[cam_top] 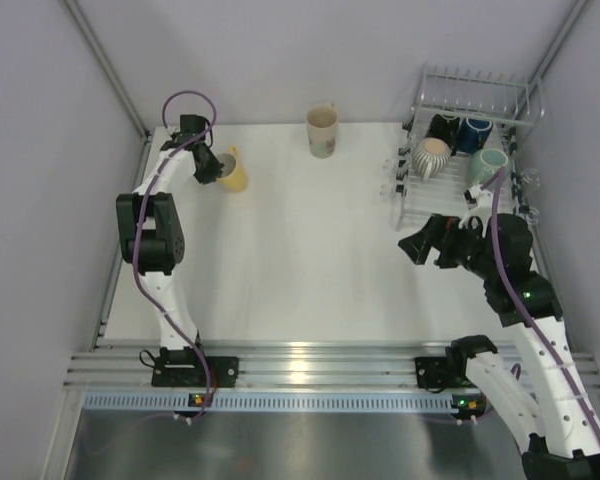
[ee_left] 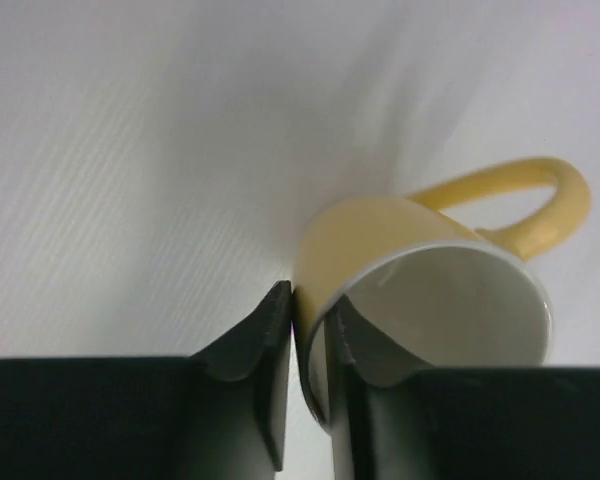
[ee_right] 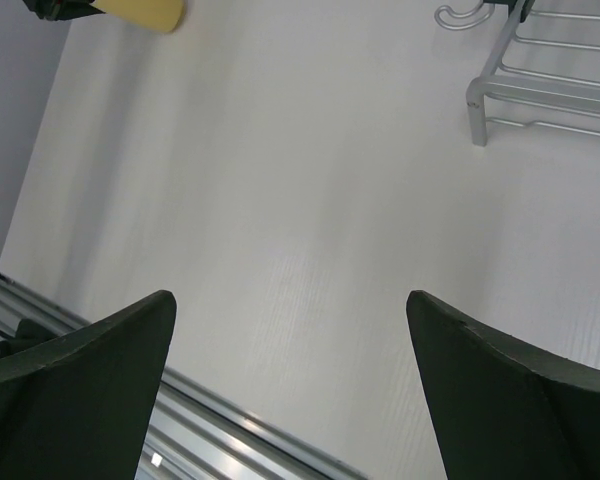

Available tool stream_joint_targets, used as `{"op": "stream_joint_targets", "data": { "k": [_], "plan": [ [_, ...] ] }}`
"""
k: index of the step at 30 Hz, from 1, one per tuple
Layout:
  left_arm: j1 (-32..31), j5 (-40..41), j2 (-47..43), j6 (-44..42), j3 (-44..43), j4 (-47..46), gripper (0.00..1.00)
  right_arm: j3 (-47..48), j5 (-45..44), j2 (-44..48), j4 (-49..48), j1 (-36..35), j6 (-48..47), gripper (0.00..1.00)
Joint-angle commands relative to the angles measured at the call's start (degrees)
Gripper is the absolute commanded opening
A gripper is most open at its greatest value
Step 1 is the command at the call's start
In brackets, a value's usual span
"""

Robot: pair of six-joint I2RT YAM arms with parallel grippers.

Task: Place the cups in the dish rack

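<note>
Now we grasp the yellow mug (cam_top: 234,172) at the far left, well apart from the half-loaded rack.

We judge the table (cam_top: 300,300) leaves an open lane across to the dish rack (cam_top: 475,78) at the far right, with only the cream mug (cam_top: 322,131) standing by the far edge. The rack's back rows hold a black mug (cam_top: 443,128), a dark blue mug (cam_top: 475,133), a grey ribbed mug (cam_top: 432,155) and a teal mug (cam_top: 487,163). The near rows look free. Our right gripper (ee_right: 288,300) hangs spread wide and empty just before the rack, which may crowd the drop-off. Our left gripper (ee_left: 305,310) pinches the yellow mug's wall, one finger inside the rim, because the mug seems to stand upright.
</note>
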State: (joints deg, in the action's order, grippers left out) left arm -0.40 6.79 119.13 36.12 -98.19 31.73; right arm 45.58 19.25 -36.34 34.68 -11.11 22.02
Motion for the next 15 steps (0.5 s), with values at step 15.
{"op": "stream_joint_targets", "data": {
  "k": [15],
  "plan": [
    [-1.61, -45.97, -37.45, 6.23, 37.09, -30.4, 0.0, -10.59, 21.44, 6.9, -27.32, -0.31, 12.84, 0.99]
  ]
}}
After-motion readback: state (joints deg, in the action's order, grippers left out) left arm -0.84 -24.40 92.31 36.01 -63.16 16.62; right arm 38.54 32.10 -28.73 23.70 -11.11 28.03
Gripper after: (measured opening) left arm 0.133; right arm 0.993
